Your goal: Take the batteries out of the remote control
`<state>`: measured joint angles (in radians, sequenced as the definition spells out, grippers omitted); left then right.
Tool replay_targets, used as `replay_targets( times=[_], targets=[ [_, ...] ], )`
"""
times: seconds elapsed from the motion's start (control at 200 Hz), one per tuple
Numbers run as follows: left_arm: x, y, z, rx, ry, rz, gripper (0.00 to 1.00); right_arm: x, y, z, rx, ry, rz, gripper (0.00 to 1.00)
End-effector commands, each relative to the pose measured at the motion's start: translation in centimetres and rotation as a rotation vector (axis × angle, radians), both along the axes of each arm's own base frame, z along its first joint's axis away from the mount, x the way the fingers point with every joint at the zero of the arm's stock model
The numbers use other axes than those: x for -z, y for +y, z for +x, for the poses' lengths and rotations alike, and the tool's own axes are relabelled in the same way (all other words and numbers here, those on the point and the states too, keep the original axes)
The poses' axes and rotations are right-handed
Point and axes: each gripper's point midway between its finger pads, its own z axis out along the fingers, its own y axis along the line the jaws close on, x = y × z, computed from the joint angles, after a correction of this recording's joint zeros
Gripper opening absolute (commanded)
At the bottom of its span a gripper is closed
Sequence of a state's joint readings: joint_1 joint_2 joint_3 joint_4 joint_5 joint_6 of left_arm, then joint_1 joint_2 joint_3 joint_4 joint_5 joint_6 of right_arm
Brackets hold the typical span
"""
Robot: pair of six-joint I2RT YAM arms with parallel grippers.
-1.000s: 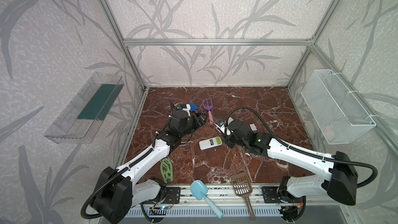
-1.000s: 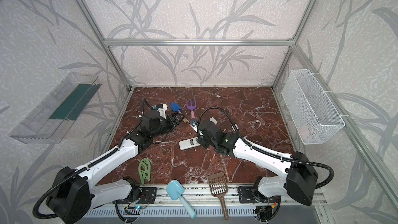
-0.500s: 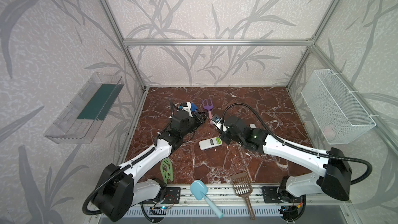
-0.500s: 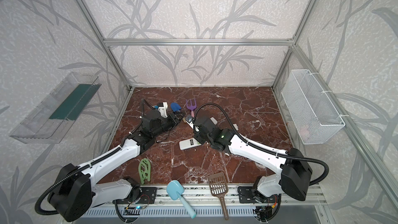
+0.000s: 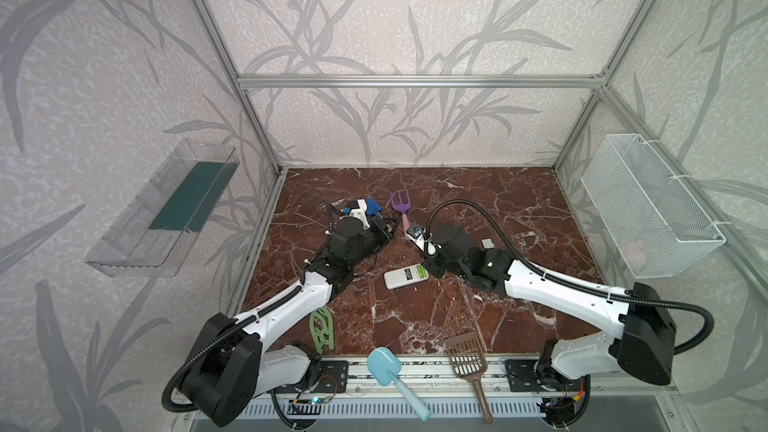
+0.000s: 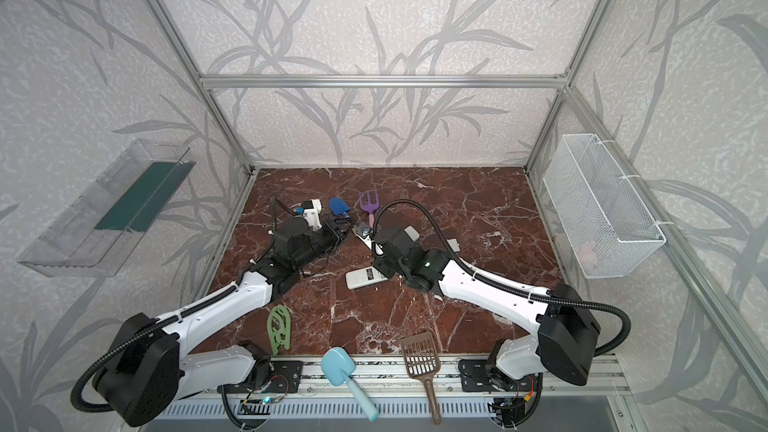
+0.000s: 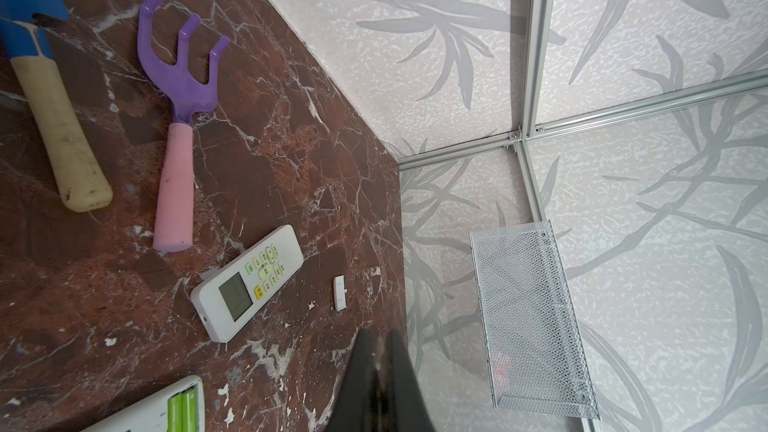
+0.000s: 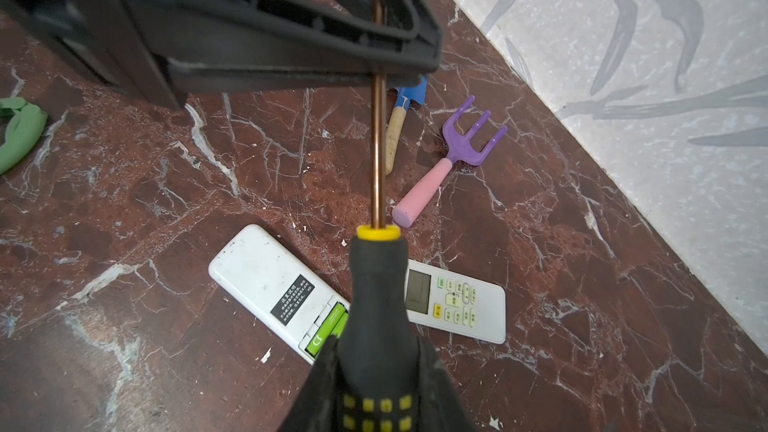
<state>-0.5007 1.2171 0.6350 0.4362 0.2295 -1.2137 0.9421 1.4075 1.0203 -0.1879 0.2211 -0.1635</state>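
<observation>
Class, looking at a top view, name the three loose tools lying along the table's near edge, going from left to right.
Green flat openwork plastic piece → light-blue plastic scoop → brown slotted plastic scoop.

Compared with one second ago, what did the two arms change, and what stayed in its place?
The right pincer carried the screwdriver leftward to the left pincer, which closed on its shaft, it seems. The right pincer kept its hold. The open remote, its batteries and the second remote stayed in place.
</observation>
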Motion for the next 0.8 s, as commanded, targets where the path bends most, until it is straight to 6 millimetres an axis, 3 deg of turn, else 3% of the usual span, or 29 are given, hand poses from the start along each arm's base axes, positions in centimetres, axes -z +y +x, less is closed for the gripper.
replay_targets(
  times=[0.0, 0.225, 0.32, 0.47, 0.595, 0.795],
  targets=[
    [0.6, 0.9, 0.2, -0.045, 0.030, -0.023, 0.00, -3.5, 1.2, 0.3, -0.048, -0.062, 0.155, 0.28],
    [-1.0, 1.7, 0.5, -0.044, 0.022, -0.075, 0.00, -5.4, -0.8, -0.5, -0.171, -0.074, 0.387, 0.49],
    [-1.8, 1.8, 0.6, -0.032, 0.007, -0.102, 0.00, -5.6, -1.6, -1.3, -0.252, -0.125, 0.432, 0.53],
    [-2.7, 1.8, 0.5, -0.020, 0.001, -0.145, 0.00, -6.1, -3.1, -0.9, -0.262, -0.122, 0.526, 0.60],
    [-3.4, 1.7, 0.4, -0.009, -0.004, -0.170, 0.00, -6.7, -2.8, -1.8, -0.336, -0.146, 0.604, 0.67],
    [-4.8, 1.4, 0.2, 0.016, -0.040, -0.197, 0.00, -6.2, -2.1, -2.0, -0.381, -0.139, 0.625, 0.68]
  ],
)
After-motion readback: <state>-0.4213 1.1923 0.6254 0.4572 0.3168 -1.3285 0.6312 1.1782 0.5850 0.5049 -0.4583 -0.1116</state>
